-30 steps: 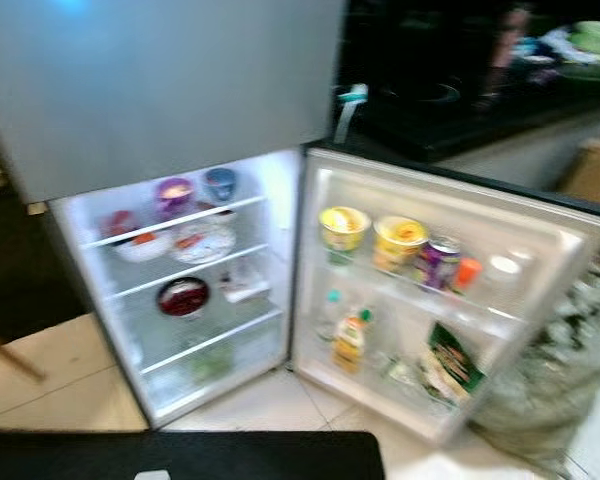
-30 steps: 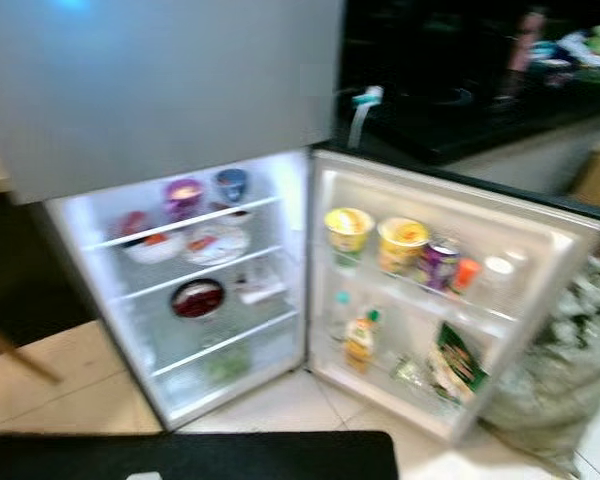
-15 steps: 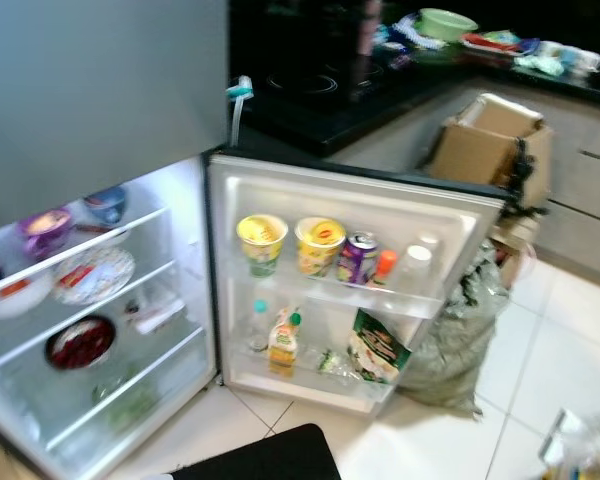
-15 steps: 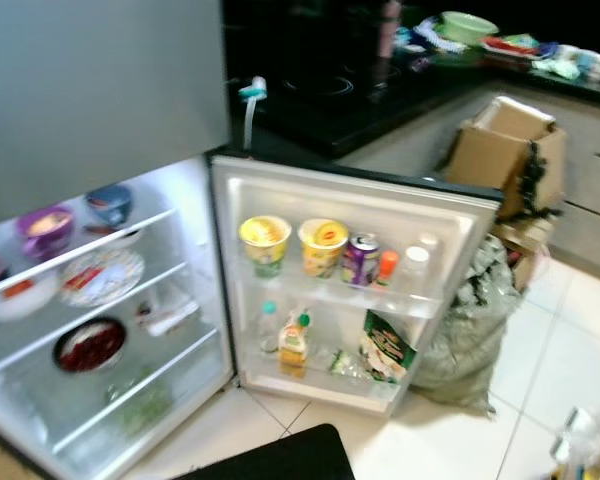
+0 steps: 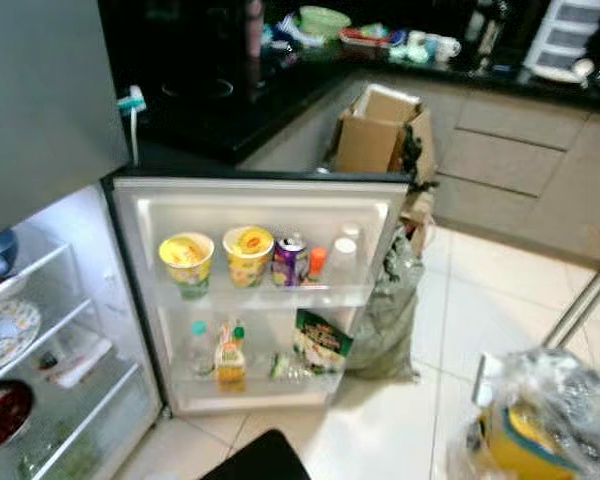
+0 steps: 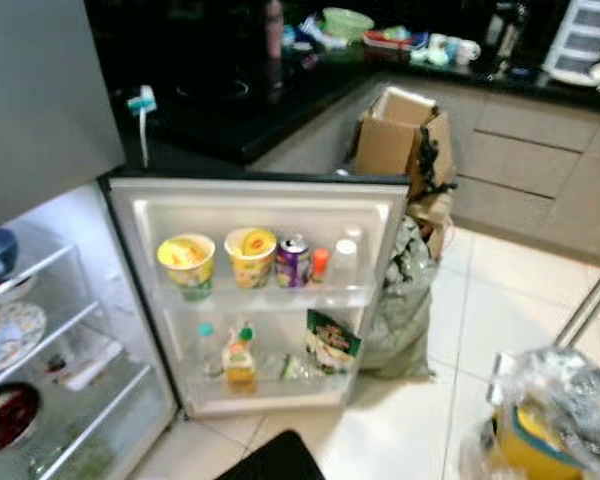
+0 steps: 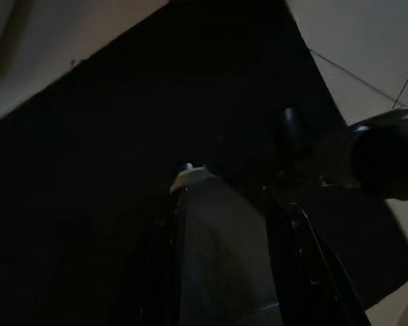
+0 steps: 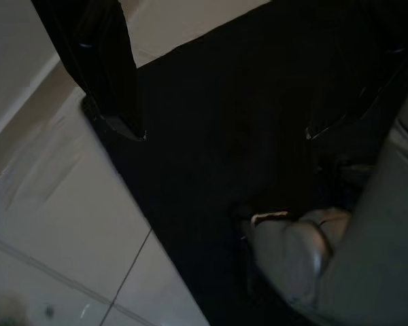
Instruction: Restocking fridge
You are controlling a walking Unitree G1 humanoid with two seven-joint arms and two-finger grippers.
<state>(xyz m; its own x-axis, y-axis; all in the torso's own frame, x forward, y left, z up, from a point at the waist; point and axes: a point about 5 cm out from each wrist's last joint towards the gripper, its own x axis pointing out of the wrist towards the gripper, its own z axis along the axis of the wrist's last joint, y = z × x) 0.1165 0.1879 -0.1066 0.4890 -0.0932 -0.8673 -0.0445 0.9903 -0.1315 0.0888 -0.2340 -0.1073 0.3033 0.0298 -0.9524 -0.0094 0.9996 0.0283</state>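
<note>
Right gripper [image 8: 211,115] fingers are seen spread, empty; nearby plastic bag [image 5: 540,420] could be knocked while the fridge door [image 5: 260,215] stays open

The pale tiled floor [image 5: 500,300] is seen, with a grey-green sack [image 5: 385,315] set on it beside the open fridge door [image 5: 255,200]. A cardboard box [image 5: 380,130] stands behind the sack.

1. I am standing in a home kitchen, looking down at an open fridge [image 5: 110,300] holding cups [image 5: 185,262], a can [image 5: 289,260] and bottles [image 5: 230,355].
2. A dark counter [image 5: 270,85] is carrying dishes, with drawers [image 5: 510,140] below.
3. A box [image 5: 380,130] and bags [image 5: 385,310] are sitting on pale floor tiles [image 5: 500,300].
</note>
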